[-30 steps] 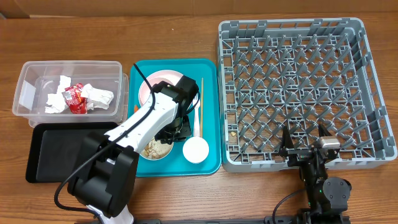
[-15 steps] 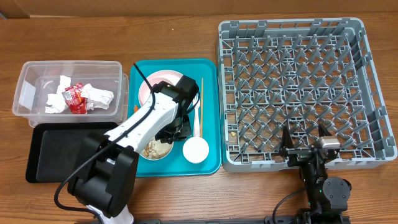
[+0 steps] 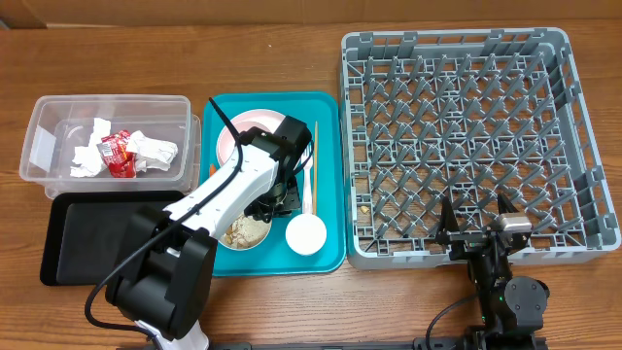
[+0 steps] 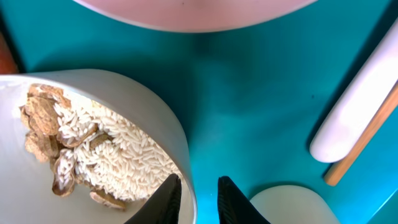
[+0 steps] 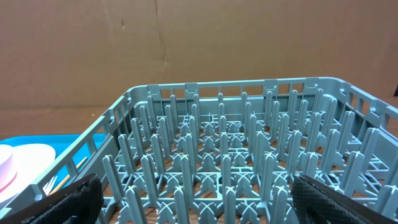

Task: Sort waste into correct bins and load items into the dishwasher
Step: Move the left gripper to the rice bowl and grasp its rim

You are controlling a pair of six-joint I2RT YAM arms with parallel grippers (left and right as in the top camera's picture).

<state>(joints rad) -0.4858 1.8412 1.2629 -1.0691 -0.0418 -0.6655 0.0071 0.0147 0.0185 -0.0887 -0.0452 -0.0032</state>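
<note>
— What's the left gripper [image 4: 194, 202] up to?
— It's astride the rim of the white bowl [image 4: 163, 114]. One finger is inside, over the pale scraps [image 4: 93, 155], and the other is outside, over the teal tray [image 4: 249, 112]. The gap is narrow, and I can't tell whether they're pinching the rim.
— And around them?
— The pink plate [image 4: 186, 12] lies ahead. The white fork [image 4: 357, 106] and the wooden stick [image 4: 364, 140] lie side by side off the outer finger. The white cup [image 4: 286, 205] is just beside it.
— The right gripper [image 5: 196, 186]?
— Its fingers are spread wide and hold nothing. The dish rack [image 5: 230, 143] is straight ahead.
— Any writing?
— Only on the red wrapper [image 3: 119, 156] in the clear tub [image 3: 39, 107], well away from both. The print's too small to read.
</note>
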